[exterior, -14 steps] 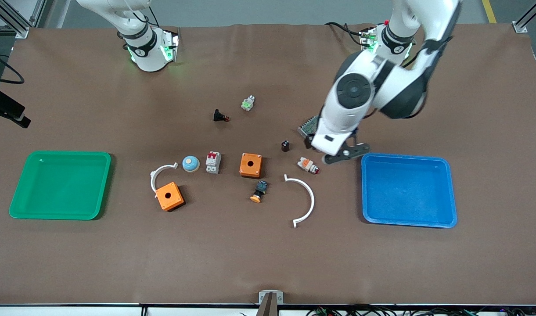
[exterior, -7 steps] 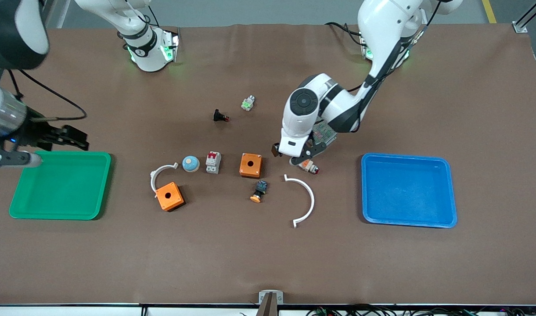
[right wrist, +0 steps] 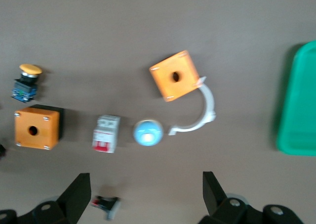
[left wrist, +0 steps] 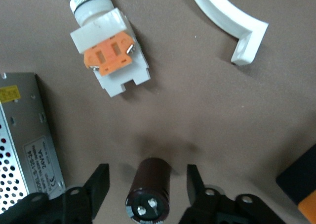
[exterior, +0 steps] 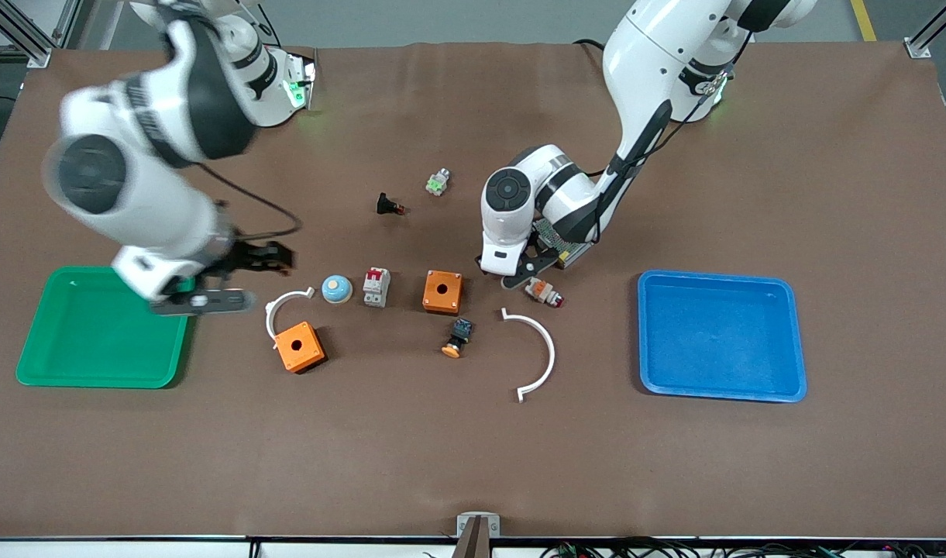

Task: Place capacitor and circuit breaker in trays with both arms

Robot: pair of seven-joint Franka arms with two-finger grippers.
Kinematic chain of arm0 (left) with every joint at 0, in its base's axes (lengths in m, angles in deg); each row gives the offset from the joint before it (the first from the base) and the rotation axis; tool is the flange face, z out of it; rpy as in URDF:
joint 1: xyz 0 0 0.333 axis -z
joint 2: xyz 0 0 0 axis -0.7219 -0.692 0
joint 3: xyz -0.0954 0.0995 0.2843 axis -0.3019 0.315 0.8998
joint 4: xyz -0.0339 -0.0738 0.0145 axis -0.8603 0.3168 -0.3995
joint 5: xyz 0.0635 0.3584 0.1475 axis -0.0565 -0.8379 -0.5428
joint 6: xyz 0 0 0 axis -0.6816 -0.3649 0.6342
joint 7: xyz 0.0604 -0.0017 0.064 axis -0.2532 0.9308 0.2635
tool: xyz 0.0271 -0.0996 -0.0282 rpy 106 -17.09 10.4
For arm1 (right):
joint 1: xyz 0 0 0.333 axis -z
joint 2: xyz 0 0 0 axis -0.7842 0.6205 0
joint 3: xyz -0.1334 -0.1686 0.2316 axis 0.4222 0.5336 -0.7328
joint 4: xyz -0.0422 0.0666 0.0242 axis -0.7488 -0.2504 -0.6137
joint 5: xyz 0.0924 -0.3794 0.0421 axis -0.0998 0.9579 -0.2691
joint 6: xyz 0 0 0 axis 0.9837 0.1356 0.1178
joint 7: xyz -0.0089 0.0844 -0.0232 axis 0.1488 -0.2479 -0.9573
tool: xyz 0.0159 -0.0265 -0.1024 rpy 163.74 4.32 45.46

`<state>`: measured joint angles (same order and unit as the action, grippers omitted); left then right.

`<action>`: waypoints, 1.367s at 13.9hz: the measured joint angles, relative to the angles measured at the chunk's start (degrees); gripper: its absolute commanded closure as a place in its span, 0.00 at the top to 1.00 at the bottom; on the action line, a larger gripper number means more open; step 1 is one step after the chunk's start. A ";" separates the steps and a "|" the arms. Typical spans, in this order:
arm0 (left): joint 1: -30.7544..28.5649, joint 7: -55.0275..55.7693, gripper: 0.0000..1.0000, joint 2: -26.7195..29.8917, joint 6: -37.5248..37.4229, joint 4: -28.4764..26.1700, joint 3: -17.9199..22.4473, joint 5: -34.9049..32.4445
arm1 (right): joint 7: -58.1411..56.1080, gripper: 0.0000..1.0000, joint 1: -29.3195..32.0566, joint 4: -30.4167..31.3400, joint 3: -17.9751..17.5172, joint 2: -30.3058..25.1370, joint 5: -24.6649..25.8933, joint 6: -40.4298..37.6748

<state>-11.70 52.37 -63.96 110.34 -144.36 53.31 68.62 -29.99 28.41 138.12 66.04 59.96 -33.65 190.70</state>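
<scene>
The capacitor (left wrist: 148, 189), a dark cylinder with two metal dots on top, stands on the table between my left gripper's (left wrist: 146, 183) open fingers without touching them. In the front view the left gripper (exterior: 510, 271) is low over it and hides it. The circuit breaker (exterior: 376, 287), white-grey with red levers, lies between a blue dome (exterior: 336, 289) and an orange box (exterior: 442, 291). It also shows in the right wrist view (right wrist: 105, 133). My right gripper (exterior: 236, 279) is open and empty (right wrist: 145, 189), over the table beside the green tray (exterior: 93, 381).
A white-and-orange part (exterior: 543, 291) and a perforated metal box (exterior: 556, 235) lie close to the left gripper. A large white arc (exterior: 538, 353), a yellow button (exterior: 457, 337), a second orange box (exterior: 300, 346), a small arc (exterior: 283, 304) and the blue tray (exterior: 720, 277) are around.
The left arm moved from beside the blue tray toward the orange box and came down around the capacitor. The right arm swung in past the green tray toward the small arc.
</scene>
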 measured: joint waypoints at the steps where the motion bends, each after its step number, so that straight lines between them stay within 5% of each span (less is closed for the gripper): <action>1: 0.18 0.15 0.56 0.00 0.00 0.04 0.00 0.00 | 4.57 1.00 -2.72 2.02 -0.04 1.04 0.00 3.75; 5: 0.24 0.20 0.05 -0.10 0.24 0.12 0.01 0.00 | 14.89 1.00 -9.67 8.14 -0.04 7.17 0.01 19.17; 6: 0.24 0.20 0.00 -0.19 0.37 0.13 0.01 0.00 | 15.16 1.00 -10.10 8.47 -0.02 9.10 0.01 21.42; 13: -2.02 -0.30 0.00 2.91 -0.65 2.08 1.07 -0.37 | 15.14 1.00 -10.07 15.26 0.65 12.62 0.01 31.16; 18: -15.47 -15.47 0.00 13.31 -10.49 2.21 1.15 -0.65 | 12.32 0.99 -9.94 19.53 0.68 11.79 0.01 32.44; 19: -18.43 -19.31 0.00 14.29 -11.71 1.88 1.17 -0.67 | 12.12 0.89 -9.92 20.18 0.68 11.44 0.01 32.54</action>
<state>-30.13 33.05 -49.67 98.64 -142.48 54.48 67.96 -17.87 18.49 158.29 66.72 71.41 -33.64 223.24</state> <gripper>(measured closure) 0.656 0.000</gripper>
